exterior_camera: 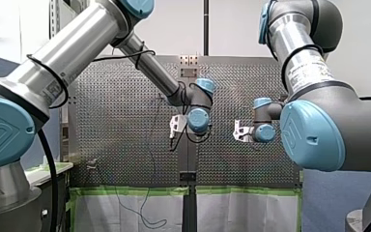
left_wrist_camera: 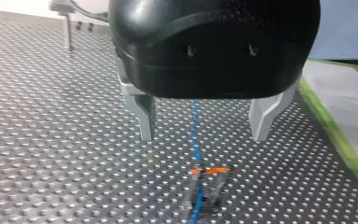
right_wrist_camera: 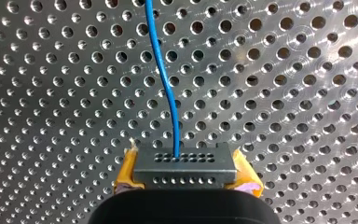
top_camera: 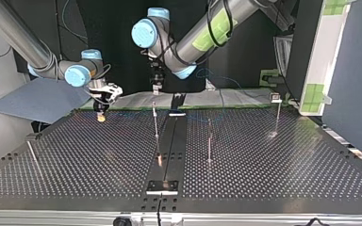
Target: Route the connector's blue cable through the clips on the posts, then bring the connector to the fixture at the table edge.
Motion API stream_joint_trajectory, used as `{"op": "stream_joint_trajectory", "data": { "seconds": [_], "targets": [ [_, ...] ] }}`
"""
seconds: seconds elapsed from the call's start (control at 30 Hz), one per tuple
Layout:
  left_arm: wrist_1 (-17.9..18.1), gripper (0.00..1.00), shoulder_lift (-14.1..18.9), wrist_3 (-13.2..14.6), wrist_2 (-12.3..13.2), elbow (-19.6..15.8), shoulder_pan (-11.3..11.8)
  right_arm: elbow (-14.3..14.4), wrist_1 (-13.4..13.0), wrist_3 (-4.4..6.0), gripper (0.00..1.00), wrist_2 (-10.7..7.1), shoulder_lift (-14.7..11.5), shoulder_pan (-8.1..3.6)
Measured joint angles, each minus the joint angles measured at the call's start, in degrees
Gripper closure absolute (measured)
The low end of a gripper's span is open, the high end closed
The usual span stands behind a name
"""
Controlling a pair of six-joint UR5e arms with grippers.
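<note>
In the right wrist view my right gripper [right_wrist_camera: 186, 164] is shut on a grey connector [right_wrist_camera: 186, 171], with a yellow pad [right_wrist_camera: 127, 170] on each side of it. The blue cable [right_wrist_camera: 164, 70] leaves the connector and runs ahead over the perforated plate. In the top view this gripper [top_camera: 102, 116] hangs low over the table's far left part. My left gripper [left_wrist_camera: 205, 137] stands open, and the blue cable [left_wrist_camera: 195, 126] passes between its metal fingers [left_wrist_camera: 145, 122] down to an orange-topped clip [left_wrist_camera: 209, 186] on a post. In the top view it [top_camera: 156, 87] hovers above the middle post [top_camera: 155, 120].
More thin posts stand on the table: one right of the middle [top_camera: 209, 141], one far right [top_camera: 277, 113], one at the left edge [top_camera: 32, 153]. A black rail [top_camera: 172, 141] runs down the centre to a plate [top_camera: 162, 186] at the near edge. Green tape borders the far side.
</note>
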Motion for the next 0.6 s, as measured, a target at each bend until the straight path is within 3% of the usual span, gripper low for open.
{"op": "stream_joint_trajectory", "data": {
  "seconds": [0.43, 0.6],
  "targets": [
    [6.57, 0.0, 6.62, -2.7, -0.22, -6.63, 0.92, -0.01, -0.18, 0.02, 1.0, -0.14, 0.0, 0.01],
    [7.03, 0.0, 8.73, -4.44, -0.06, -8.74, 1.18, 0.0, 0.02, 0.01, 1.0, -0.17, 0.0, 0.19]
  ]
}}
